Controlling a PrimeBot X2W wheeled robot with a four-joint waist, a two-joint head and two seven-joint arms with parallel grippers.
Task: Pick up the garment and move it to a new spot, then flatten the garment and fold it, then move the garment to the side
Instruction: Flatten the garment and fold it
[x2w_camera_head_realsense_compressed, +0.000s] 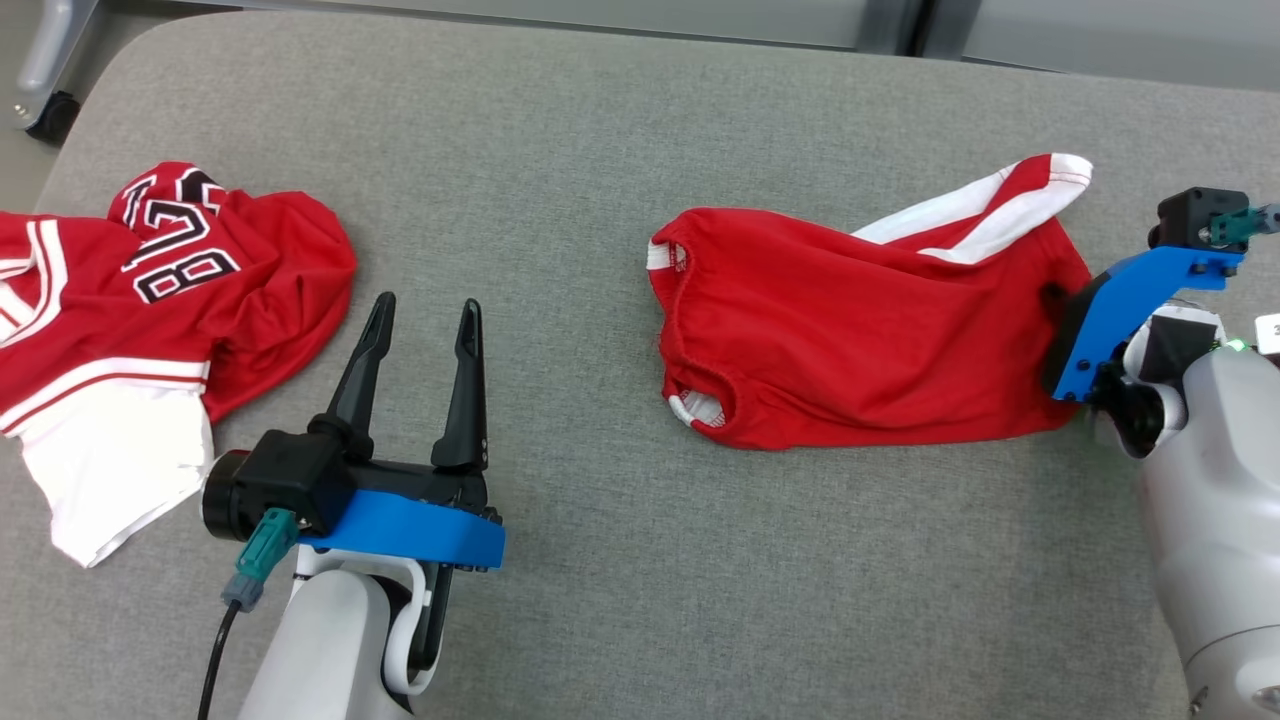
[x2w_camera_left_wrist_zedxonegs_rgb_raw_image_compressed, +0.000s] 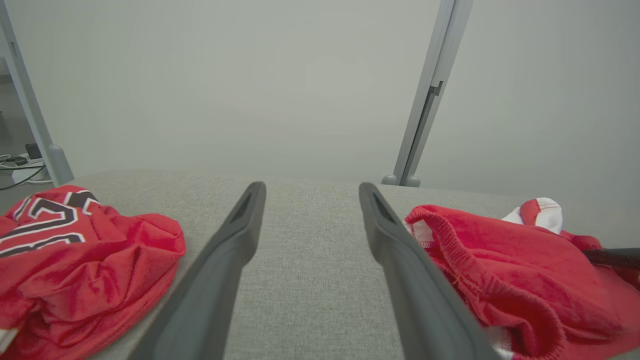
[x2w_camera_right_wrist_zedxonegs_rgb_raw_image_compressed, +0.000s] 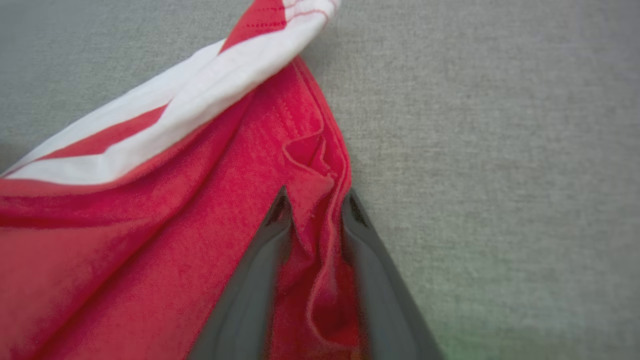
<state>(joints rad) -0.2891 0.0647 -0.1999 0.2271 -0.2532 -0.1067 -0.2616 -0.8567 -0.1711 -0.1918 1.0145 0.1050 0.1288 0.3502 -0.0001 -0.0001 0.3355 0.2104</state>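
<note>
Head view: the left arm reaches forward from the lower left, its left gripper (x2w_camera_head_realsense_compressed: 428, 302) hovering above bare grey cloth-covered table (x2w_camera_head_realsense_compressed: 600, 150), fingers spread wide and holding nothing. The right arm (x2w_camera_head_realsense_compressed: 1200, 520) comes in from the right edge, wrist bent inward, so that the right gripper (x2w_camera_head_realsense_compressed: 1056, 300) meets the right-hand end of the garment (x2w_camera_head_realsense_compressed: 850, 340), a red piece with white bands lying crumpled right of centre. A second numbered jersey (x2w_camera_head_realsense_compressed: 180, 290), red and white, lies heaped at the far left, well apart from the garment; a caster wheel (x2w_camera_head_realsense_compressed: 50, 115) stands on the floor beyond the table's far left corner. Left wrist view: the two parted fingers (x2w_camera_left_wrist_zedxonegs_rgb_raw_image_compressed: 225, 260) frame empty table between jersey and garment; added here are a pale wall, a grey metal post (x2w_camera_left_wrist_zedxonegs_rgb_raw_image_compressed: 425, 110) and one dark finger of the other arm at the garment's far side. Right wrist view: close up, both fingers (x2w_camera_right_wrist_zedxonegs_rgb_raw_image_compressed: 250, 290) flank a raised fold of the red hem, cloth filling the gap; whether the fold is firmly squeezed cannot be told.
</note>
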